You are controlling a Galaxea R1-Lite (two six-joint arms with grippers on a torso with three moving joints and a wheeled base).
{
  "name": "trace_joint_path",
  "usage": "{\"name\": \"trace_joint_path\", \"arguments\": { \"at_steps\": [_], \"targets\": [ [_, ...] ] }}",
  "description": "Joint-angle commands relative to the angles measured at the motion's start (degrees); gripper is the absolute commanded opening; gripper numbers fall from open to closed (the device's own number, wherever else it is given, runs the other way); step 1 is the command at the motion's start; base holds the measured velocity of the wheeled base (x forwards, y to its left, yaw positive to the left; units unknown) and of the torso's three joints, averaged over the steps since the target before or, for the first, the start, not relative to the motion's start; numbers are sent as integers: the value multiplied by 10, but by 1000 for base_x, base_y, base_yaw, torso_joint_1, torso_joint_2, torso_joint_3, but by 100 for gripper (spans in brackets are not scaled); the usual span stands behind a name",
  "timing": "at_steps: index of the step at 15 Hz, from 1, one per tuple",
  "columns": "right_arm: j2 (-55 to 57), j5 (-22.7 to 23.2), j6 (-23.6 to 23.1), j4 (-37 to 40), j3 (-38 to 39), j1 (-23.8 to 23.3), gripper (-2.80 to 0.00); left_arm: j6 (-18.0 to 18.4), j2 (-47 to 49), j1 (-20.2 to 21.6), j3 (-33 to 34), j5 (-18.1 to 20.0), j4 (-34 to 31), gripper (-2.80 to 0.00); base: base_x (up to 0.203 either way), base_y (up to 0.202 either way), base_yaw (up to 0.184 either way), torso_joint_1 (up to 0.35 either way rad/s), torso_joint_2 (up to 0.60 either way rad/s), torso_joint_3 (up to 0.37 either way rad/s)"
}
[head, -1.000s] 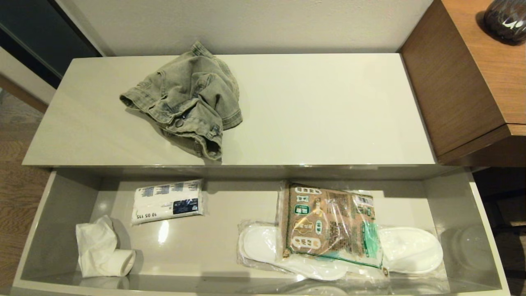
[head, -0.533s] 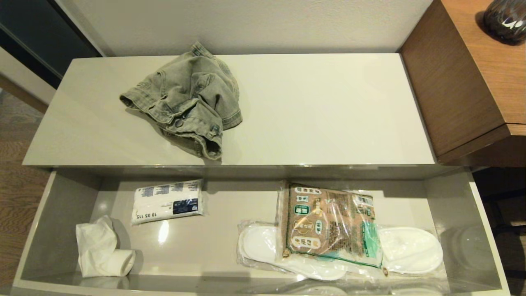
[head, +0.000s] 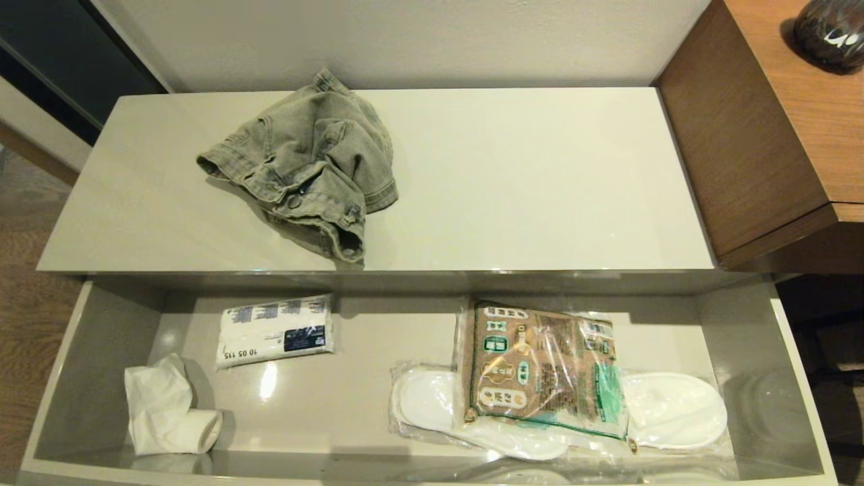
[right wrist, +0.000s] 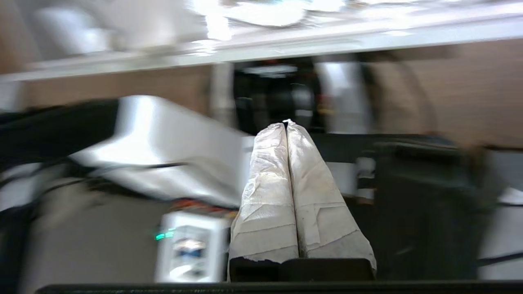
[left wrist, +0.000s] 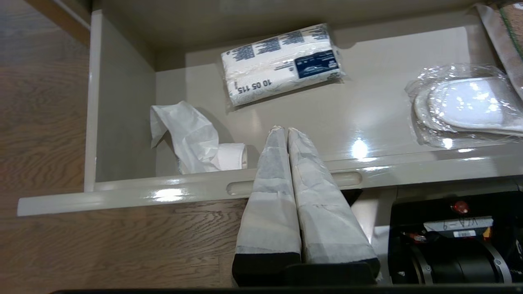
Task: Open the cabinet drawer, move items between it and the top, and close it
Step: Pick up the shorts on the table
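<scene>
The cabinet drawer [head: 101, 351] stands pulled out under the glossy cream top [head: 540, 182]. A crumpled grey-green denim garment [head: 307, 162] lies on the top, left of middle. The clear bag of brown granules [head: 540, 368] lies in the drawer's right half, across the wrapped slippers. No arm shows in the head view. In the left wrist view my left gripper [left wrist: 282, 130] is shut and empty, hanging just above the drawer's front rail [left wrist: 163, 192] and over its notch. My right gripper [right wrist: 287, 123] is shut and empty, low in front of the drawer near my base.
White slippers in clear plastic [head: 675, 412] lie under the bag. A white tissue pack [head: 273, 331] and a crumpled white paper with a roll [head: 165, 408] sit in the drawer's left half. A brown wooden cabinet [head: 763, 135] adjoins on the right.
Nothing on the cabinet or in the drawer has moved. The right wrist view is smeared, so the right arm is moving.
</scene>
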State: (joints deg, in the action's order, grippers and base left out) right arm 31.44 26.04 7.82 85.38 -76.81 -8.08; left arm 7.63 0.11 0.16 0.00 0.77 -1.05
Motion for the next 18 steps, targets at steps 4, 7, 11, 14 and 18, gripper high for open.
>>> {"name": "trace_joint_path", "arguments": {
  "at_steps": [4, 7, 11, 14, 18],
  "targets": [
    [-110, -200, -38, -210, 291, 45, -280, 0, 1, 0, 0, 0, 0, -280, 0, 0, 0, 0, 0, 0],
    [-132, -238, -50, -288, 332, 64, -280, 0, 1, 0, 0, 0, 0, -280, 0, 0, 0, 0, 0, 0],
    [-145, -239, -50, -323, 363, 64, -280, 0, 1, 0, 0, 0, 0, -280, 0, 0, 0, 0, 0, 0],
    [-166, -241, -50, -421, 427, 64, -280, 0, 1, 0, 0, 0, 0, -280, 0, 0, 0, 0, 0, 0],
    [-236, -238, -103, -531, 519, 68, -280, 0, 1, 0, 0, 1, 0, -280, 0, 0, 0, 0, 0, 0]
  ]
}}
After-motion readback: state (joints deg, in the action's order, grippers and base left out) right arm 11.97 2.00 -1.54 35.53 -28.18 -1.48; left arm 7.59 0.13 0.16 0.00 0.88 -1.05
